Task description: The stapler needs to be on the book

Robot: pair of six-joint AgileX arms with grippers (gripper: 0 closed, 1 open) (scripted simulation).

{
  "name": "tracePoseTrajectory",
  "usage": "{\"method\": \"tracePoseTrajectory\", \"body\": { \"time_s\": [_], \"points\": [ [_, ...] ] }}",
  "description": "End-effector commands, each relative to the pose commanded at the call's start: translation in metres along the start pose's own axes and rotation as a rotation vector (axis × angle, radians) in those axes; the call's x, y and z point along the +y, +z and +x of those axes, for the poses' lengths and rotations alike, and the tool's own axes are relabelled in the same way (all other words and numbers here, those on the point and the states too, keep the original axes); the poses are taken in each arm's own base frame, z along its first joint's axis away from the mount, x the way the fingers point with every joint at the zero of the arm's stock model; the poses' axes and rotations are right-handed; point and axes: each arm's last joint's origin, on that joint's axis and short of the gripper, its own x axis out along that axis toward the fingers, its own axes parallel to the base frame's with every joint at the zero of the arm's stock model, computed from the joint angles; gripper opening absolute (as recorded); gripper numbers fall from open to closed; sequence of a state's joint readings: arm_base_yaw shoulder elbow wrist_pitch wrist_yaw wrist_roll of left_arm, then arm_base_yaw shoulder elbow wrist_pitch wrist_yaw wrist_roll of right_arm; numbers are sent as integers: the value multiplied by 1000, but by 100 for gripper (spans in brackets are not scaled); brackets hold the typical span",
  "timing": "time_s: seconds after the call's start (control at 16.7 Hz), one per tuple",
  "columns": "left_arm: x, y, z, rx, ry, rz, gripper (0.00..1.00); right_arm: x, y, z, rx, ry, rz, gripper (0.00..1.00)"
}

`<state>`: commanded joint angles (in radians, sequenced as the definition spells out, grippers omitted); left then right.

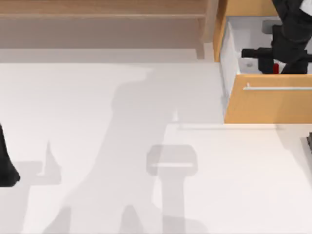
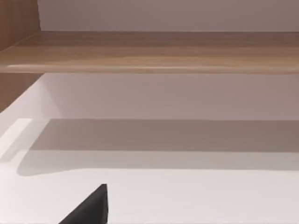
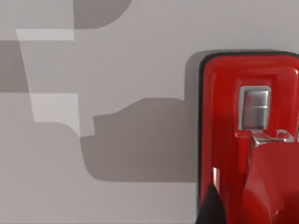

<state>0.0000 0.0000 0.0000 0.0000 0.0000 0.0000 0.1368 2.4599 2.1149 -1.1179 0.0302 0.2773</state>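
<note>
The red stapler lies on the white floor of the open drawer at the table's far right. In the right wrist view it is very close, with a silver plate on its top. From above, just a red sliver of the stapler shows under my black right gripper, which reaches down into the drawer right over it. A dark flat edge peeks in at the table's right edge; I cannot tell whether it is the book. My left arm is parked at the table's left edge.
The drawer's wooden front with a silver handle juts out over the table. A wooden shelf runs along the back. The white tabletop carries shadows of the arms.
</note>
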Motion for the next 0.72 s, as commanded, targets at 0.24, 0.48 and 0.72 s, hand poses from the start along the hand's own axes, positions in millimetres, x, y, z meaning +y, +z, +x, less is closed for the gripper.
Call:
{"method": "tracePoseTrajectory", "body": {
  "time_s": [0.24, 0.48, 0.72],
  "points": [
    [0, 0, 0, 0, 0, 0, 100, 0, -3, -16, -12, 9, 5, 0],
    [0, 0, 0, 0, 0, 0, 100, -7, -13, -55, -52, 50, 40, 0],
    [0, 0, 0, 0, 0, 0, 100, -39, -25, -117, -182, 128, 127, 0]
  ]
}}
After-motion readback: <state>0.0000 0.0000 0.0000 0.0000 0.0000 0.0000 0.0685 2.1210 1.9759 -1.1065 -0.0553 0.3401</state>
